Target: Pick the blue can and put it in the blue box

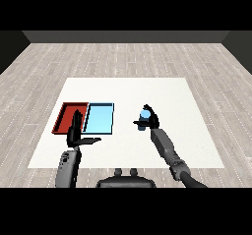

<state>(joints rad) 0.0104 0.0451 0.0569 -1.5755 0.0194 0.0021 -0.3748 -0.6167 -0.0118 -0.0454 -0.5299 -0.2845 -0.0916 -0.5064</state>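
**Blue can: handling properties and grasp location**

Blue can [143, 117] sits in the right hand [149, 119], whose fingers and thumb are curled round it, to the right of both trays and over the white table [147, 89]. We cannot tell from the head view whether its base touches the table or hangs just above it.

We judge the can to be a rigid, light cylinder with a smooth wall, so it should neither deform nor break, but it may slip or tilt if the hold sits too near one end. We recommend holding it round the middle of the side wall, fingers on one side and thumb opposite, with the axis kept upright.

The blue box [100, 119] lies to the left of the can, well apart from it, with the red box [65, 117] touching its far left side. We judge that the next move calls for a leftward carry and a low release inside the blue rim.

The left hand [76, 133] rests over the near edge of the trays, fingers straight and thumb spread, holding nothing. We note that it stands close to the carry path.
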